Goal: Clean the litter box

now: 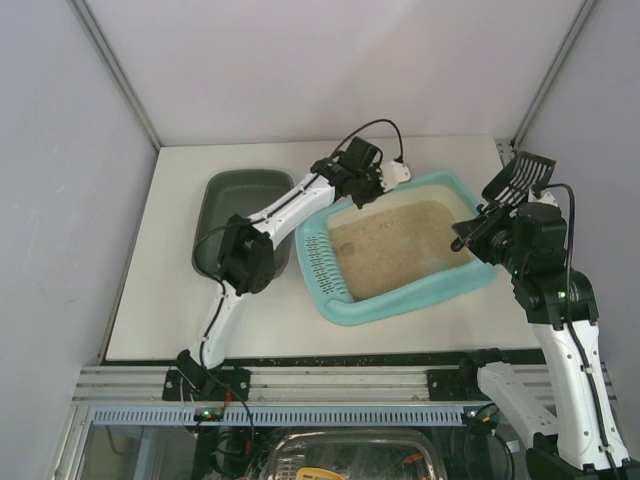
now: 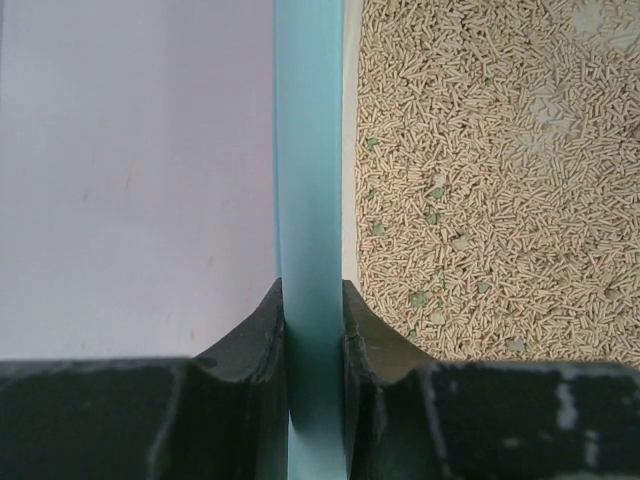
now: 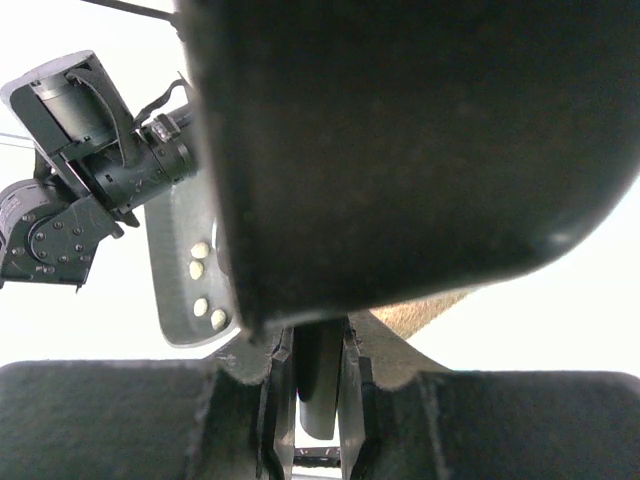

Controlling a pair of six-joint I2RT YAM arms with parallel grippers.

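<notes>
Tabletop: white flat board (image 1: 150, 310), across the middle of the overhead frame; both trays lie on it.
Grey-green tray: small, plain, dark grey-green plastic tray (image 1: 225, 195), left of centre in the overhead frame, near the litter box's left end; the left arm covers its lower right part.
Left arm: white-and-black jointed arm (image 1: 275, 212), running from the lower left of the overhead frame to upper centre.
Left gripper (image 2: 312, 310): clenched on the litter box's far rim; in its wrist view one finger lies outside the rim over the table and the other inside over the litter.
Litter box: large rounded-rectangular turquoise plastic tray (image 1: 345, 305), centre of the overhead frame, set at a slant on the tabletop.
Grille: slotted turquoise panel (image 1: 322, 262) at the box's lower left end.
Litter: tan pellets (image 2: 480, 150), filling the box floor to the right of the grille.
Right gripper (image 3: 320, 350): clamped on the scoop's dark handle, bottom centre of its wrist view.
Scoop: dark slotted plastic scoop (image 1: 524, 172), upper right of the overhead frame, beyond the box's right corner.
Right arm: white-and-black arm (image 1: 570, 345), right edge of the overhead frame.
</notes>
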